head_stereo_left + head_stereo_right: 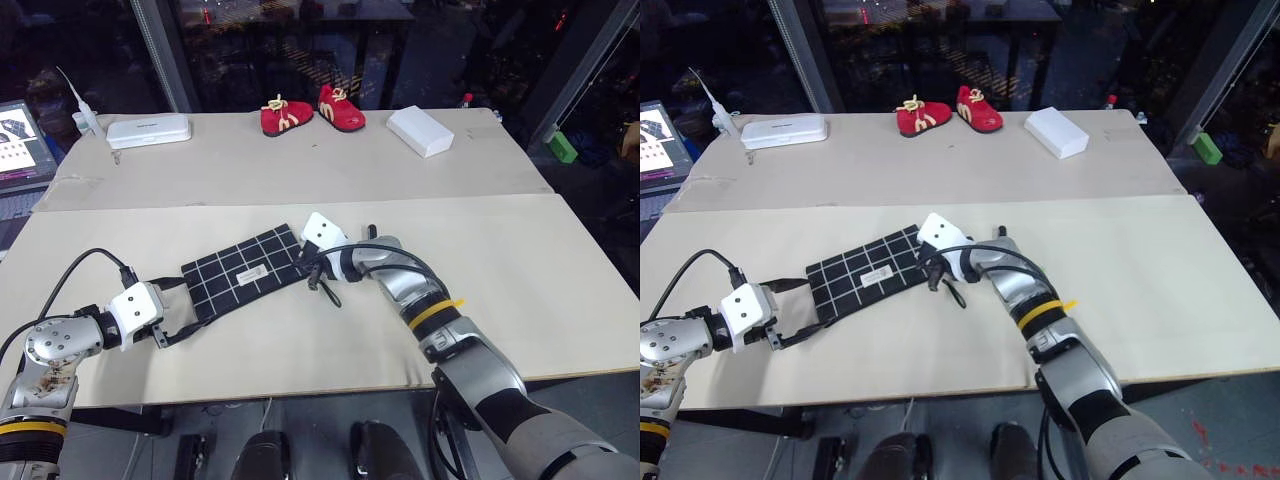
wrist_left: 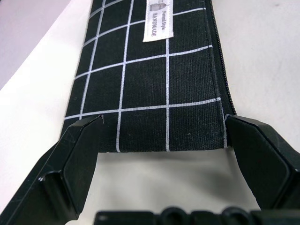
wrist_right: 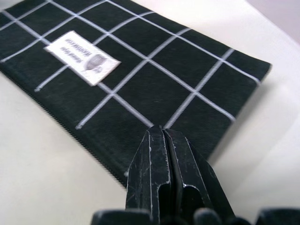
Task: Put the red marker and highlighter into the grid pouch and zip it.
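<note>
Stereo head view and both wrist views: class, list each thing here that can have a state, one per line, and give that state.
Black fabric grid pouch with white lines: flat on the table, zipper looks closed.
Black zipper pull cord: loose on the table beside the right pincer.
Left pincer: open, fingers either side of the pouch's end.
Right pincer: shut, tips at the pouch's right end.
Red baby shoes: upright, side by side.

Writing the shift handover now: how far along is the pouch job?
Neither pen lies on the table, so they look packed, though the grid pouch hides its contents. In hand: the open left gripper straddles one end; the shut right gripper sits at the other. Whether it is fully zipped is unclear.
</note>
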`<state>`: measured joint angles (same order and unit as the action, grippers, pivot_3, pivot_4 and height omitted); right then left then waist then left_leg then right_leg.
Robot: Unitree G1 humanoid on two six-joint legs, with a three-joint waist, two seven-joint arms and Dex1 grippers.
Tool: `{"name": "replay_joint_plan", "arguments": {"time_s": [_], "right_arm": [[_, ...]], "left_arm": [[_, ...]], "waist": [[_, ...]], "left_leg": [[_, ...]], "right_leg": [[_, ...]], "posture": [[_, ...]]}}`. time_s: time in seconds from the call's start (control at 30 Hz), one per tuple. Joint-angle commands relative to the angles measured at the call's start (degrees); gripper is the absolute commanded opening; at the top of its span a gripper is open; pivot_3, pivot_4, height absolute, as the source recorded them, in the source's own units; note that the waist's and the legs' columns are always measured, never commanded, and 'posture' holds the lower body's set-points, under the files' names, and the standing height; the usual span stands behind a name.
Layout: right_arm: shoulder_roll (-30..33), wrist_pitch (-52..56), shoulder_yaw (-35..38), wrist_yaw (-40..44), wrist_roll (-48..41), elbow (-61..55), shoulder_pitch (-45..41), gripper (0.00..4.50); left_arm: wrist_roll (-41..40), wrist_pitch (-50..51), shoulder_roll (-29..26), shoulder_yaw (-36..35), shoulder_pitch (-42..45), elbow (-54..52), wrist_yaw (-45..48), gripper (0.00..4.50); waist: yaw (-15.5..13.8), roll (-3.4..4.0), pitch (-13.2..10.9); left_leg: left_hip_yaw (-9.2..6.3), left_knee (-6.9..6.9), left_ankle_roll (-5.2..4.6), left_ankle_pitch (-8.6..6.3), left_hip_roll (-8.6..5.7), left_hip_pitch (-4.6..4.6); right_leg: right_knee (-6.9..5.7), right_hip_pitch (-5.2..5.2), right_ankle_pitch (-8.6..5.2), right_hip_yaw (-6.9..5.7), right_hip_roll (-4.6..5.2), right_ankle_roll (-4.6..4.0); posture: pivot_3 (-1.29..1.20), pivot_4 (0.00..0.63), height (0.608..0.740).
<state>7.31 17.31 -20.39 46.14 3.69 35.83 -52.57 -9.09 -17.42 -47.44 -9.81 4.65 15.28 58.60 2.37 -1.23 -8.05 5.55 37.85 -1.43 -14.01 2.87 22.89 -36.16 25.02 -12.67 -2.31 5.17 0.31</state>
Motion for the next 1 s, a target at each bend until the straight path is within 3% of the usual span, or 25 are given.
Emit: {"name": "replay_joint_plan", "arguments": {"time_s": [0.03,0.13,0.3,0.47,0.63,0.73,1.0], "right_arm": [[0.36,-2.66,-1.6,0.08,2.21,-0.58,0.61,0.05],[0.5,-4.05,-2.91,-1.82,4.71,2.33,1.02,0.05],[0.75,-9.41,-5.6,-5.59,9.73,5.74,1.04,0.05],[-0.49,-9.59,-4.15,-5.32,8.67,6.12,0.75,0.05],[-1.12,-9.4,-2.99,-5.51,8.46,6.54,0.05,0.05],[-0.97,-9.19,-2.72,-5.22,8.47,6.07,-0.01,0.05],[-0.37,-8.04,-2.11,-3.92,8.19,4.84,-0.82,0.05]], "left_arm": [[-0.76,-1.24,-0.28,-0.11,0.71,0.4,0.37,4.5],[-1.32,-1.19,-0.25,-0.38,1.04,0.57,0.76,4.5],[-8.84,4.4,-0.6,-2.93,0.99,-5.88,3.78,4.5],[-3.25,-1.72,-7.95,-2.25,-3.24,-0.99,8.56,4.5],[3.15,-11.6,-10.58,0.66,-1.61,9.18,8.01,4.5],[6.88,-18.38,-9.12,2.88,1.91,14.72,5.13,4.5],[12.77,-35.82,1.17,8.8,9.5,22.81,-3.81,4.5]], "waist": [[0.02,0.0,0.0],[0.03,0.0,0.01],[-0.09,-0.07,0.07],[0.15,-0.05,0.09],[-0.1,-0.04,0.09],[-0.27,0.0,0.1],[-1.11,0.17,0.19]], "left_leg": [[0.0,0.0,0.0,0.0,0.0,0.0],[0.01,0.0,0.0,0.0,0.0,-0.01],[0.02,0.0,0.04,0.02,0.0,-0.09],[0.01,-0.01,0.04,0.02,0.01,-0.2],[0.07,-0.02,0.04,0.02,0.01,-0.26],[0.09,-0.02,0.04,0.02,0.01,-0.38],[0.15,-0.03,0.04,0.02,-0.03,-0.66]], "right_leg": [[0.0,0.0,0.0,0.0,0.0,0.0],[-0.02,0.0,0.0,0.0,0.0,0.0],[-0.02,-0.11,0.0,-0.01,0.01,0.0],[-0.02,-0.15,0.0,0.02,-0.02,0.0],[-0.01,-0.2,-0.01,-0.01,0.01,-0.01],[-0.01,-0.33,-0.01,-0.03,0.02,-0.02],[0.03,-0.69,-0.02,-0.06,0.08,-0.02]], "posture": [[0.0,0.15,0.74],[0.0,0.15,0.74],[0.0,0.15,0.74],[0.0,0.15,0.74],[0.0,0.15,0.74],[0.0,0.15,0.74],[0.0,0.15,0.74]]}}
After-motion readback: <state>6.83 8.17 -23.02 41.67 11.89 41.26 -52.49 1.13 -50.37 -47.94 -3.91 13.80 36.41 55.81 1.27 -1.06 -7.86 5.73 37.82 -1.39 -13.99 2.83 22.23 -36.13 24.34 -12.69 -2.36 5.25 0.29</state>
